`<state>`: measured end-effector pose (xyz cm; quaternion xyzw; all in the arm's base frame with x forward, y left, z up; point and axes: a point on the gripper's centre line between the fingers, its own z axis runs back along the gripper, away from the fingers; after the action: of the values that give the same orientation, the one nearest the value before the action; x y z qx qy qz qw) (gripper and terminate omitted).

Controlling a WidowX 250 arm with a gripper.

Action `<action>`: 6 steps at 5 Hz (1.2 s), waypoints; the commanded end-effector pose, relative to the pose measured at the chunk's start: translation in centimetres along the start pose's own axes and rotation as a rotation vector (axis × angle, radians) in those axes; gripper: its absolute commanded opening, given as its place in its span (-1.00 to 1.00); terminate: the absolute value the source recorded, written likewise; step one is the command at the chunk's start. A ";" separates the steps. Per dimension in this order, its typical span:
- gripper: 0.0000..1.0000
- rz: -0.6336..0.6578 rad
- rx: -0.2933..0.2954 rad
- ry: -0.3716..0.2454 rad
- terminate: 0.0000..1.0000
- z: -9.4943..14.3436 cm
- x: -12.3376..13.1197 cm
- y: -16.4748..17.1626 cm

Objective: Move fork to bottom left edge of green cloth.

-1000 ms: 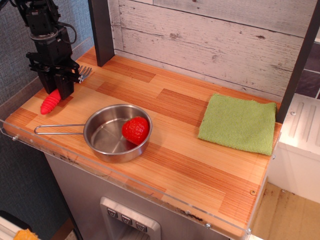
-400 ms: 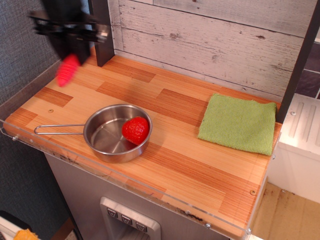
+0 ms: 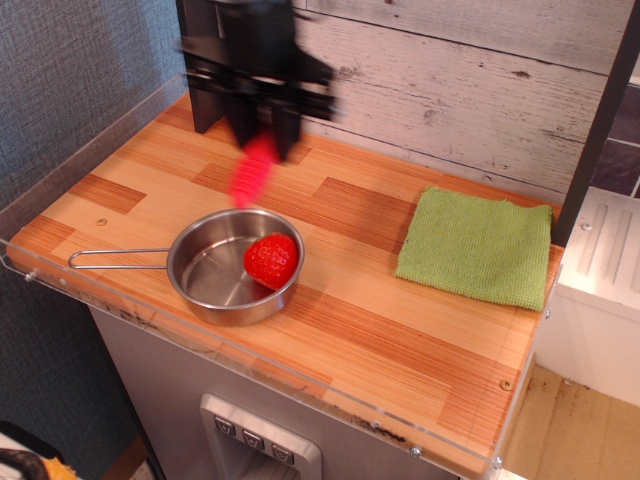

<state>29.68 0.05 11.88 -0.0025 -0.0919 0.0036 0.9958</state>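
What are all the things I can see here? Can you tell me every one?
fork: 1, red handle, blurry, hanging in the air above the counter just behind the pan, tines hidden by the gripper
cloth: 1, light green, flat on the right side of the counter
pan: 1, silver steel, front left of the counter, thin wire handle pointing left
strawberry: 1, red, inside the pan against its right wall
counter: 1, striped wood with a clear plastic edge
wall: 1, whitish wood planks, behind the counter
gripper: 1, black, blurry, up at the back left, shut on the fork
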 end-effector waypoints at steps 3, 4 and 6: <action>-1.00 0.078 -0.035 0.171 -1.00 -2.6 3.6 -9.3; -1.00 0.061 -0.029 0.182 -1.00 -3.3 3.5 -8.8; 1.00 0.003 -0.040 0.152 -1.00 -3.5 2.7 -8.0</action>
<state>32.53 -8.06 6.61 -0.0162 0.0193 0.0028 0.9997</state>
